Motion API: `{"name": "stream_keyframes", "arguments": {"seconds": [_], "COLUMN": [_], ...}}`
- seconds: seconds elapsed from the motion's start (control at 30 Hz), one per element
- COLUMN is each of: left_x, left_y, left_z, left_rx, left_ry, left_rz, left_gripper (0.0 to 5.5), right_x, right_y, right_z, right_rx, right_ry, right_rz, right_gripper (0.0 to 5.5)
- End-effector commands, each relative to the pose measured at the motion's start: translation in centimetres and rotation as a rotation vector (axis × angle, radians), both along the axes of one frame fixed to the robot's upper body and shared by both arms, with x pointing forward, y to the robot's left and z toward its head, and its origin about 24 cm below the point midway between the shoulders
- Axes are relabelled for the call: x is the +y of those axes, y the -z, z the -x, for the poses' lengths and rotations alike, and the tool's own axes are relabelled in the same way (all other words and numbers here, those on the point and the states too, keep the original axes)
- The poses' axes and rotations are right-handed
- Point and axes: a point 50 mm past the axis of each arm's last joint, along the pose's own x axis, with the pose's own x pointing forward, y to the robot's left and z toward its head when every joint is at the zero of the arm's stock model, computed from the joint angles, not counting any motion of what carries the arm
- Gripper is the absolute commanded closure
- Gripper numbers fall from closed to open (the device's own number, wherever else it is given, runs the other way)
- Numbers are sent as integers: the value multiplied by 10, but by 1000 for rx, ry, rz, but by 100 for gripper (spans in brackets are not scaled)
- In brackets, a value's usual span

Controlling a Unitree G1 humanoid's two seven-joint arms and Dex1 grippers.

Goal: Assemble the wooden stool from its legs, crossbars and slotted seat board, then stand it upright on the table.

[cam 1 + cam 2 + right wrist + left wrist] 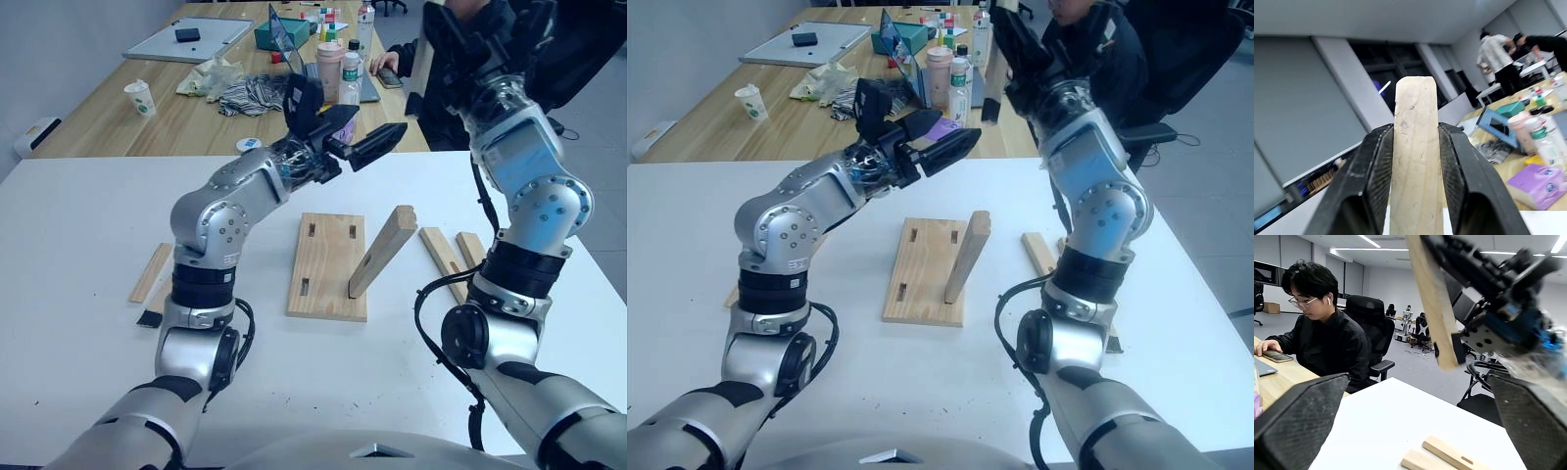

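**One leg on the board, another held aloft**

The slotted seat board [323, 264] lies flat at the middle of the white table [88, 245]. A standing leg [384, 250] rises from its 4 o'clock corner and leans toward 1 o'clock. Open slots show at the other three corners.

The right gripper [1416, 147] is raised high at about 1 o'clock from the board, well above the table. Its fingers pinch a second leg [1431, 298] between them.

The left gripper [1420, 379] hangs in the air over the board's 12 o'clock edge, fingers spread and holding nothing.

Two loose pieces [443, 259] lie side by side at the board's 3 o'clock. Another strip [150, 272] lies at 9 o'clock.
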Motion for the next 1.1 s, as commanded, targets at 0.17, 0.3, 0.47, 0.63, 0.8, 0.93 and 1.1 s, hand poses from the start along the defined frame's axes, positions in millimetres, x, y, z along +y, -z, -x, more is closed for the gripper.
{"name": "stream_keyframes", "arguments": {"seconds": [0.17, 0.3, 0.47, 0.63, 0.8, 0.93, 1.1], "left_x": [-16, -17, -19, -22, -22, -20, -18], "left_y": [-17, -17, -12, -7, -9, -8, -5], "left_z": [2, 1, -2, -3, -3, -4, -6], "left_rx": [-20, 7, 44, 67, 71, 85, 105], "left_ry": [29, 29, 21, 21, 22, 0, -21], "left_rz": [39, 44, 12, -7, 3, -1, -12], "left_gripper": [76, 140, 219, 291, 357, 421, 476], "right_x": [13, 15, 18, 20, 21, 22, 22], "right_y": [8, 10, 9, 6, 6, 9, 11], "right_z": [5, 6, 9, 11, 12, 14, 15], "right_rx": [21, 22, 20, 12, -1, -20, -29], "right_ry": [-29, -29, -41, -54, -44, -36, -33], "right_rz": [28, 31, 25, 18, 50, 101, 124], "right_gripper": [419, 419, 419, 419, 419, 419, 419]}}
